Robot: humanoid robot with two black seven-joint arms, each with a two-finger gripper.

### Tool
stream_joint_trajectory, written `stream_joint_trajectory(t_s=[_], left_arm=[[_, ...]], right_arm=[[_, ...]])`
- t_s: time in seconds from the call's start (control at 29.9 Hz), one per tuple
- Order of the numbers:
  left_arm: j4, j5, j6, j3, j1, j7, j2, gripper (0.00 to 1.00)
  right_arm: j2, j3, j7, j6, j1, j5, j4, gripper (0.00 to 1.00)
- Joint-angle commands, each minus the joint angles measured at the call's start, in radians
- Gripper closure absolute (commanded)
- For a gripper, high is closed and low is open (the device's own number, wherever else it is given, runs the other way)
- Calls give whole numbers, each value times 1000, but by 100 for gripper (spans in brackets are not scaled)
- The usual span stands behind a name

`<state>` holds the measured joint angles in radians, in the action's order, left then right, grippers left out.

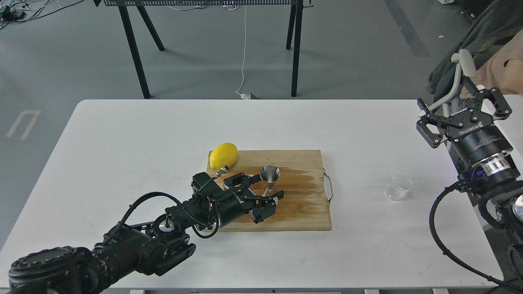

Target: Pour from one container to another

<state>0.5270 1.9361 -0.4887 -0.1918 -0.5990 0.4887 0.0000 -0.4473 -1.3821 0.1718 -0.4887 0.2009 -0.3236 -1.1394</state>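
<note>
Our steel jigger stands upright on the wooden cutting board, a shiny hourglass shape with its open cone facing up. A dark wet stain spreads across the board beside it. Our left claw is spread open just beside the jigger, fingers to either side of its base. The small clear glass cup sits upright on the white table, well apart to the right. Our right claw hangs spread open above the table edge. A lemon rests at the board's far left corner.
</note>
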Motion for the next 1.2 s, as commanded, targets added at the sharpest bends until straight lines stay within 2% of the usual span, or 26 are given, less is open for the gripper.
stream_joint_trajectory(t_s=[0.0,0.6,1.17], left_arm=[[1,0,0,-2,10,0,0,16],[-1,-6,0,-5,21,0,3,16],[14,-8,0,-15,44,0,61,16]], right_arm=[[2,1,0,0,0,0,0,1],[1,2,0,0,-2,-2,-2,1],[2,2,-2,0,-3,-2,-2,1]])
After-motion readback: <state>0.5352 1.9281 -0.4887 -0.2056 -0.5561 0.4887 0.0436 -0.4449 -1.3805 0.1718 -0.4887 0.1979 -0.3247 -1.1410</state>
